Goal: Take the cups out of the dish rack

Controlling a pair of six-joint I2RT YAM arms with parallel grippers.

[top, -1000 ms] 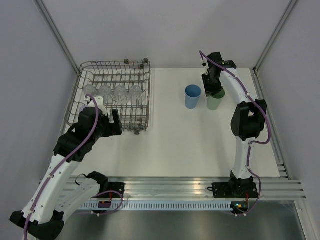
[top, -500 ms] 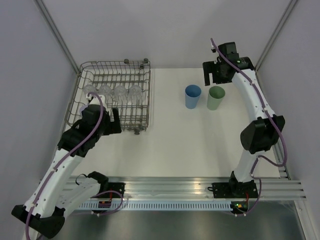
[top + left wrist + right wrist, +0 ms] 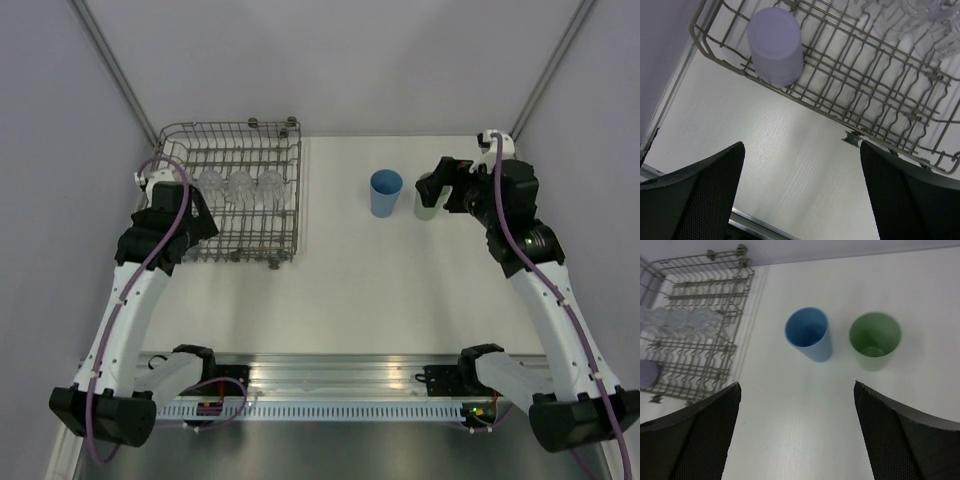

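Purple cup [image 3: 775, 45]: upside down, axis upright, in near-left corner of dish rack [image 3: 296, 190]. Left end effector [image 3: 801, 150]: spread wide, empty, outside rack's near rim, cup ahead and slightly left. Right end effector [image 3: 797, 385]: also wide, empty, far from rack.

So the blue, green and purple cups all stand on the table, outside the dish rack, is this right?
Not quite. The blue cup and the green cup stand on the table, but the purple cup is inside the dish rack, as the left wrist view shows.
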